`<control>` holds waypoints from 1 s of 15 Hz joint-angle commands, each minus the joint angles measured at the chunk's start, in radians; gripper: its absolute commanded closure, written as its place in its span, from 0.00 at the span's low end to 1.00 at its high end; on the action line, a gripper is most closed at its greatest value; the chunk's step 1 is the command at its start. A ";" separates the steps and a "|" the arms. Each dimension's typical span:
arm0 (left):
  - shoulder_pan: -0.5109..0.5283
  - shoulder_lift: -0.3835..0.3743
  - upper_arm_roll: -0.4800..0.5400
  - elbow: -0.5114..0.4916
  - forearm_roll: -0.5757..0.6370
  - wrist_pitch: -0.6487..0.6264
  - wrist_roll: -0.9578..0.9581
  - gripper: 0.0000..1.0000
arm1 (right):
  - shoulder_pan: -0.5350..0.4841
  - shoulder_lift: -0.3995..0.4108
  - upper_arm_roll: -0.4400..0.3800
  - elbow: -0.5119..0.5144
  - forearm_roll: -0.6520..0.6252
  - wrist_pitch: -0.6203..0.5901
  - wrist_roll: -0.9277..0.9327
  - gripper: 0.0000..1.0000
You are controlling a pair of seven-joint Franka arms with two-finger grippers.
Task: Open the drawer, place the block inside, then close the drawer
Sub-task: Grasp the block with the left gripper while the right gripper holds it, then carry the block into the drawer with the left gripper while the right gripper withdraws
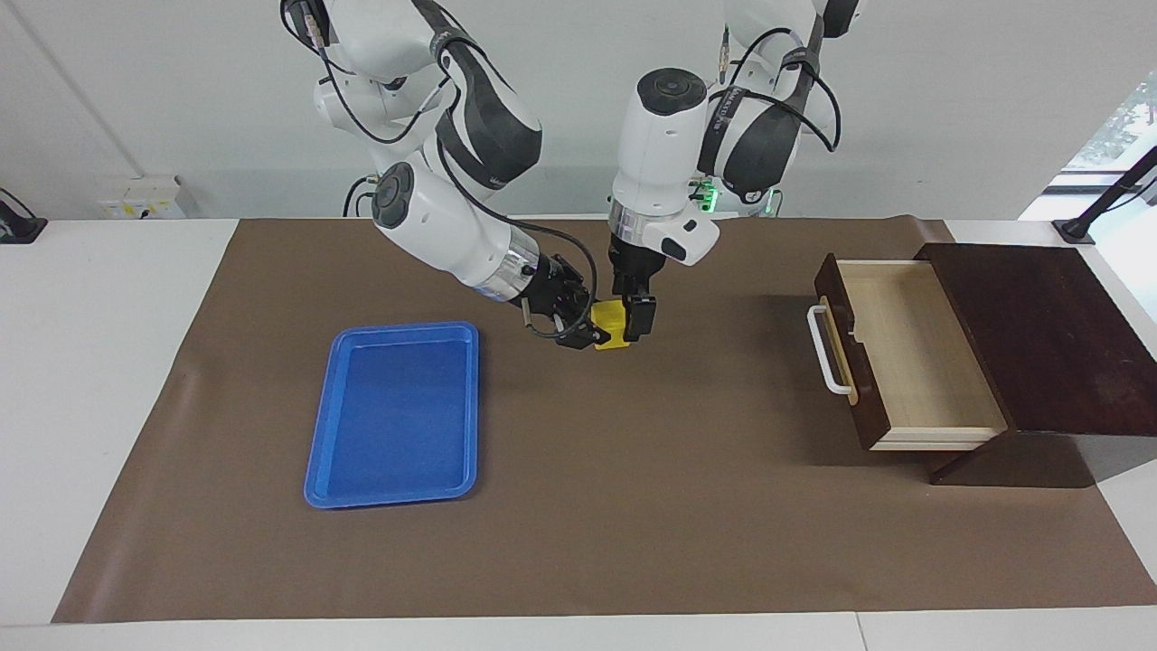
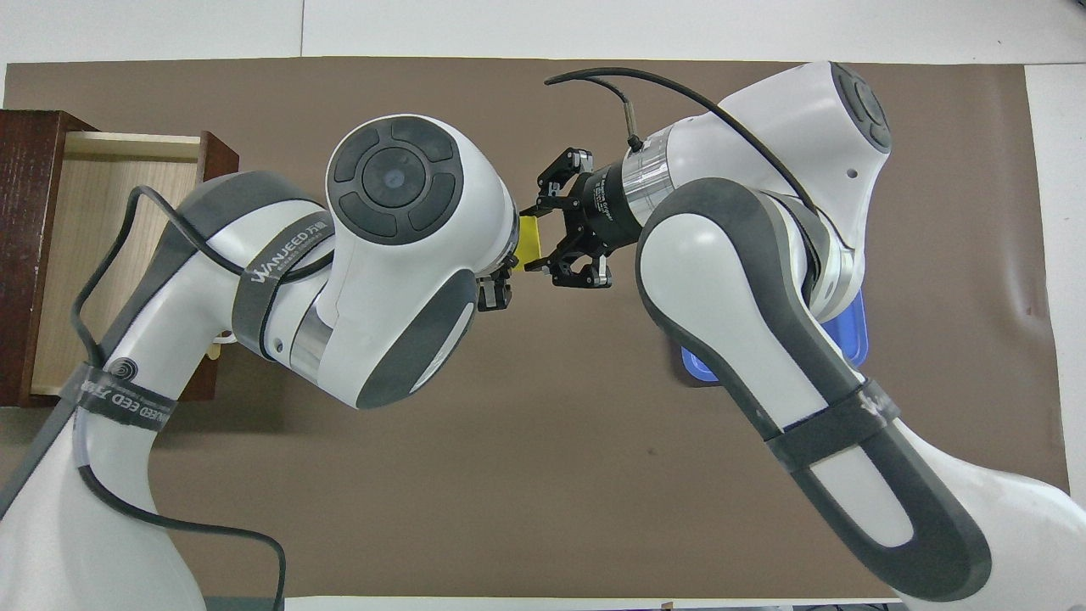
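I've got the bench (image 1: 108,380) under a brown mat (image 1: 587,506), and there's plenty of bare mat between the tray and the box, and all along the edge farthest from the robots. The dark wooden box (image 1: 1039,334) sits at the left arm's end of the bench, its drawer (image 1: 904,353) pulled wide open, pale inside showing, white handle (image 1: 827,348) facing the middle. The blue tray (image 1: 393,411) lies flat toward the right arm's end, well apart from the drawer. From overhead, the right arm covers most of that tray and the left arm's wrist hides most of the block; the facing view shows both plainly. Now the handover spot: the yellow block (image 1: 611,325) is up in the air over the mat, between tray and drawer. My right tool (image 1: 587,330) is clamped on it from the tray side. My left tool (image 1: 633,318) comes straight down on it, fingers still closing on the block.
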 commanded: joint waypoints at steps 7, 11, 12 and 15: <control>0.006 0.015 0.007 0.051 0.012 -0.049 0.005 1.00 | -0.012 0.008 0.006 0.020 -0.004 0.000 0.033 0.85; 0.075 -0.040 0.011 0.051 0.008 -0.099 0.055 1.00 | -0.020 0.008 0.003 0.020 -0.010 -0.003 0.033 0.00; 0.107 -0.073 0.010 0.049 -0.002 -0.122 0.113 1.00 | -0.024 0.008 0.003 0.020 -0.009 -0.006 0.033 0.00; 0.212 -0.118 0.011 0.043 -0.014 -0.249 0.330 1.00 | -0.050 0.005 0.002 0.020 -0.021 -0.009 0.024 0.00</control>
